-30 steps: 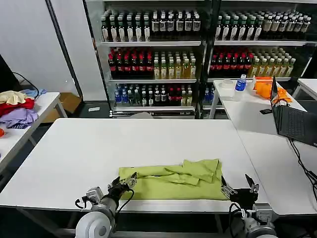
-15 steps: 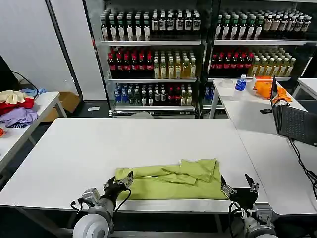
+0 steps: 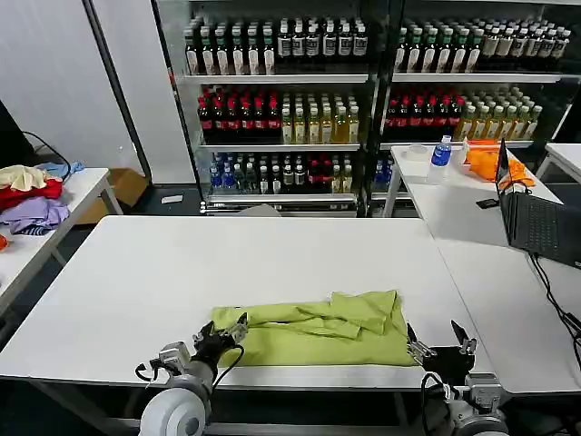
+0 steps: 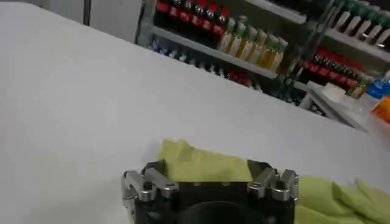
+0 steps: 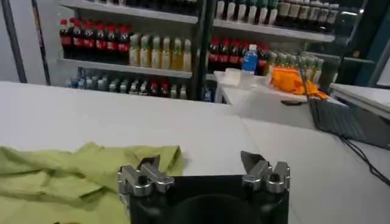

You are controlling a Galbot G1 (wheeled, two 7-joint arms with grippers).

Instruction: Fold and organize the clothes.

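The white worktop (image 3: 136, 291) carries the lime T-shirt (image 3: 309, 329) as a long folded band along its near edge, at about six o'clock in the head view, and its left end has slid slightly leftward over the last second. The left gripper (image 3: 221, 338) has shifted only slightly at that left end at seven o'clock, jaws open, so a pinch there seems next. The right gripper (image 3: 439, 341) waits at five o'clock just off the shirt's right end, jaws spread, unmoved.

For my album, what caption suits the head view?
Two open hands, left and right, flank a lime T-shirt on the white table.
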